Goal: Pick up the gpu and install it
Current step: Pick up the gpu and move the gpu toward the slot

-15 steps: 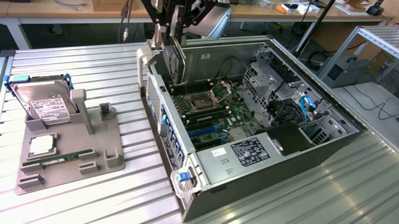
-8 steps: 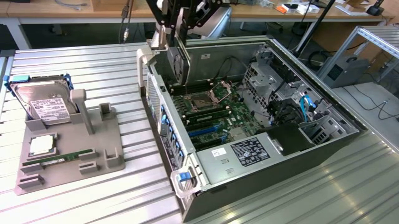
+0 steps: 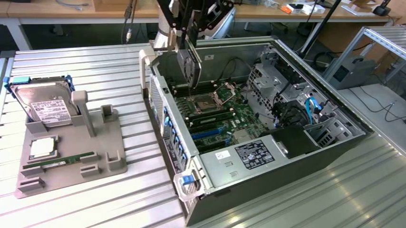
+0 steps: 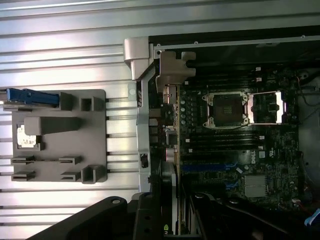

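The arm [image 3: 190, 19] hangs vertical, jaws (pointing down) clamped on the gpu [image 3: 189, 69].

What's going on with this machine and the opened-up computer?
A robot arm's gripper holds the gpu, a flat card, upright by its top edge over the open computer case. The card hangs above the motherboard and does not appear to be seated in a slot yet. On the grey holder at the exterior view's left, a hard drive and a memory stick sit in their places.
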{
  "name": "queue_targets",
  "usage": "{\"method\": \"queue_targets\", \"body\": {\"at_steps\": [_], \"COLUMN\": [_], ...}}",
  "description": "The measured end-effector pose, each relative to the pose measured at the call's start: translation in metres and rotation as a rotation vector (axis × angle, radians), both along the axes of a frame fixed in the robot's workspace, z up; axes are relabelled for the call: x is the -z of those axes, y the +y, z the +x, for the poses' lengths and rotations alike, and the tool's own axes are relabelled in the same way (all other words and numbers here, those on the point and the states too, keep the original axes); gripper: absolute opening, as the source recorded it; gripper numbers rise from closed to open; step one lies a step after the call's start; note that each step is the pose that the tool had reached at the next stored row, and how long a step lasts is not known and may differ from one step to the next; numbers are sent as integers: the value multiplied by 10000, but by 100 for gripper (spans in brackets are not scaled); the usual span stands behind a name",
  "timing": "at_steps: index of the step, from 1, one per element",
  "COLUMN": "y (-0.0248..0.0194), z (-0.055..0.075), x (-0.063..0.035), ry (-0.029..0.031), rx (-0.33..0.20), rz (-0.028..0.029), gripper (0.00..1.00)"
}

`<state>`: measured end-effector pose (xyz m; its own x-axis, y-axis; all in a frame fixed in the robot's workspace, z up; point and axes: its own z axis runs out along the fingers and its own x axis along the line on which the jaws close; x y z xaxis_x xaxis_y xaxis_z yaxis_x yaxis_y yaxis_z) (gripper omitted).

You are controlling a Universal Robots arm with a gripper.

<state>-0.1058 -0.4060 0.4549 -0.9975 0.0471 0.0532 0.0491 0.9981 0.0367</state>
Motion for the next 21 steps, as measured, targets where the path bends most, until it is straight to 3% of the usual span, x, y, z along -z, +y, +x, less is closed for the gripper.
{"method": "queue_targets", "body": {"at_steps": [21], "y": [-53], "z": [477], "x": [125], "ry": [18], "rx": [0], "rz": [1], "gripper": [27]}}
